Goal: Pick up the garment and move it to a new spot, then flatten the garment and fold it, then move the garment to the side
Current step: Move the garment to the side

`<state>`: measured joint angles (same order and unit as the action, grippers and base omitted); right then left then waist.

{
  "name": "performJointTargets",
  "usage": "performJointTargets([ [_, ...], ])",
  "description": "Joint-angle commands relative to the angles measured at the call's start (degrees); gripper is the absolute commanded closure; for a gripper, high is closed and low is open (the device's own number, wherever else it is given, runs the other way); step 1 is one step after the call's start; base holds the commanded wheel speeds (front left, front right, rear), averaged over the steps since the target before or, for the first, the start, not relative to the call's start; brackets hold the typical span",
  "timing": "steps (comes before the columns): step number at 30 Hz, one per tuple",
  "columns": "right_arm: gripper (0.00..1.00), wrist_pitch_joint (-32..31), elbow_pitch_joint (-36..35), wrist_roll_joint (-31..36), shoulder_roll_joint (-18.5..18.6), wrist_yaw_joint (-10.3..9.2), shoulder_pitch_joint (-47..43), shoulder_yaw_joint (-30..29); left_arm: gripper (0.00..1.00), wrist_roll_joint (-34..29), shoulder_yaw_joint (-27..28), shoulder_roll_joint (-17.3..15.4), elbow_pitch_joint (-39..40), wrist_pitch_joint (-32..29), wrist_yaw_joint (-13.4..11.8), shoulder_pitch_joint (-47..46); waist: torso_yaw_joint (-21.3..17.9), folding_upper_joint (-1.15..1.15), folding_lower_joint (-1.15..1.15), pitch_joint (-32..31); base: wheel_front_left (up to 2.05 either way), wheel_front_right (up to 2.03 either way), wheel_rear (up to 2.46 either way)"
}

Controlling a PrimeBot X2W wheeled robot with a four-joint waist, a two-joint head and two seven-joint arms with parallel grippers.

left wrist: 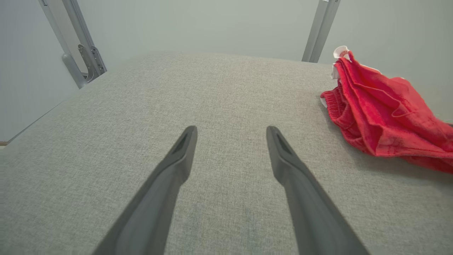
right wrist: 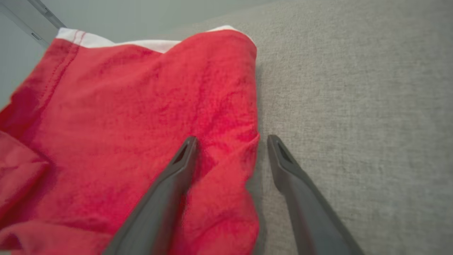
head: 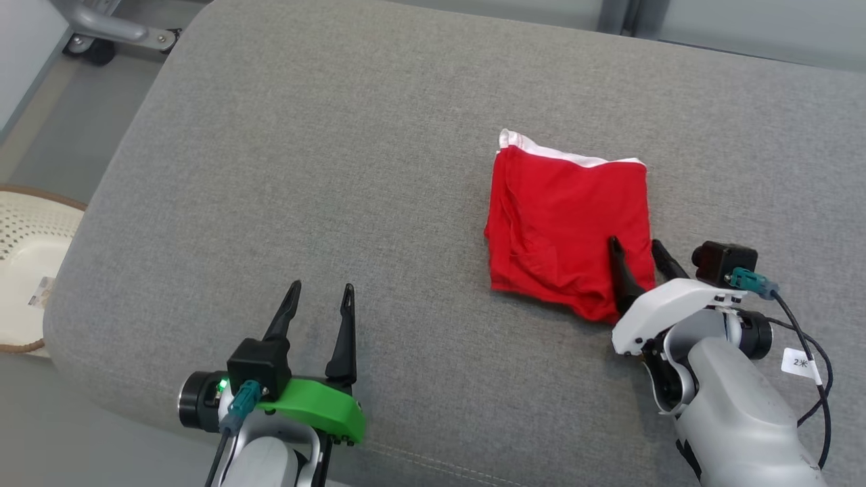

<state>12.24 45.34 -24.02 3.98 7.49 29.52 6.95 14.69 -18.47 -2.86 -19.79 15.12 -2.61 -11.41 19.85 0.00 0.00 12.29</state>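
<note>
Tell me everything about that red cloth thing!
The red garment is soft, wrinkly cloth, folded into a rough square with a white band along its far edge. It lies flat on the grey cushion. The open right gripper straddles its near right edge, one finger over the cloth, one beside it.

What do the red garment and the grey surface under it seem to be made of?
Red garment: soft knit cloth, perhaps cotton jersey, matte. It creases softly and shows stitched seams, with a white band along its far edge.
Grey surface: a padded cushion covered in coarse woven fabric, matte. The mottled weave, the rounded corners and a sewn seam near the front edge suggest upholstery.
</note>
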Motion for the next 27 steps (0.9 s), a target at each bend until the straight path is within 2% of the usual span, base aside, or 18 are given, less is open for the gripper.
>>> performJointTargets([
  [1, 0.0, -0.84, 1.3, -1.07, -0.05, -0.03, 0.81, 1.04, 0.0, 0.55, -0.1, -0.13, 0.28, -0.05, -0.38, -0.95, 1.62, 0.0, 0.0, 1.54, 0.0, 0.0, 0.0],
  [6, 0.0, -2.48, 2.87, -6.32, -0.15, 0.0, 1.18, 5.24, 0.0, 0.9, -0.35, -0.13, 0.34, -0.04, -0.54, -1.16, 1.69, 0.0, 0.0, 1.95, 0.0, 0.0, 0.0],
  [7, 0.53, -2.38, 2.96, -6.64, 0.16, 0.0, 1.32, 6.21, 0.0, 0.98, -0.39, -0.13, 0.33, -0.04, -0.6, -1.33, 1.68, 0.0, 0.0, 1.96, 0.0, 0.0, 0.0],
  [8, 0.99, -2.09, 3.06, -7.37, 0.4, 0.0, 1.39, 6.85, 0.0, 1.01, -0.47, -0.13, 0.38, -0.04, -0.68, -1.48, 1.64, 0.0, 0.0, 1.95, 0.0, 0.0, 0.0],
  [17, 1.0, 1.81, 1.15, -8.88, 4.25, -0.02, 3.79, 10.71, 0.0, 1.1, -0.34, -0.13, 0.61, -0.05, -0.88, -1.53, 0.78, 0.0, 0.0, 0.91, 0.0, 0.0, 0.0],
  [23, 1.0, 2.98, -5.31, -3.54, 6.71, -0.02, 4.81, 13.44, 0.0, 1.0, 0.06, -0.13, 1.11, -0.04, -0.12, -0.51, -1.35, 0.0, 0.0, -1.48, 0.0, 0.0, 0.0],
  [27, 1.0, 2.92, -12.6, 1.08, 6.41, -0.03, 1.86, 12.57, 0.0, 0.67, 0.54, -0.14, 1.33, -0.04, 0.27, 0.24, -4.08, 0.0, 0.0, -3.5, 0.0, 0.0, 0.0],
])
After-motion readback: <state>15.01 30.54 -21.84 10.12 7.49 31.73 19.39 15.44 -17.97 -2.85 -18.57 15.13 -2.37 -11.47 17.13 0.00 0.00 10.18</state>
